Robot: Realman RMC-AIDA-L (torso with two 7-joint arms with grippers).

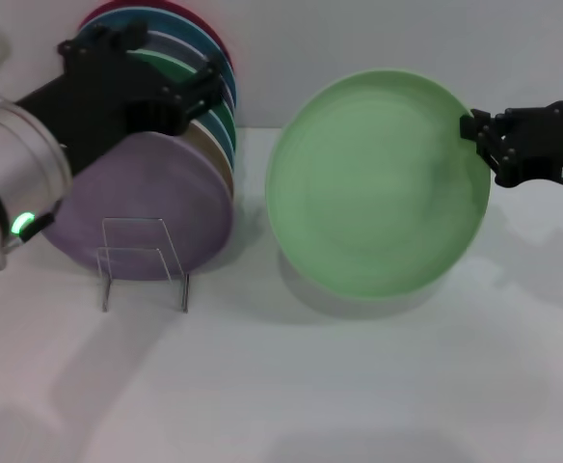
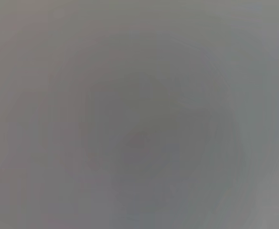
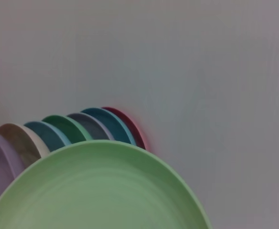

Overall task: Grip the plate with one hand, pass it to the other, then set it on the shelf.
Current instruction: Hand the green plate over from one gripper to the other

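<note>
Mint-green plate (image 1: 378,183) is held up on edge, clear of the white worktop (image 1: 359,386), right of centre in the head view. Right hand (image 1: 476,135) is closed on its rim at about 2 o'clock of the plate face.

Left hand (image 1: 180,92) sits over the stack of coloured plates (image 1: 219,106) at 10 o'clock of the scene, just above the purple plate (image 1: 137,207); it's wide open. Its wrist view shows only grey.

Handover is probably next: bring the left hand to the free rim at 9 o'clock, clamp firmly before the right lets go, keep the plate vertical. Metal wire rack (image 1: 145,262) stands in front of the purple plate.
</note>
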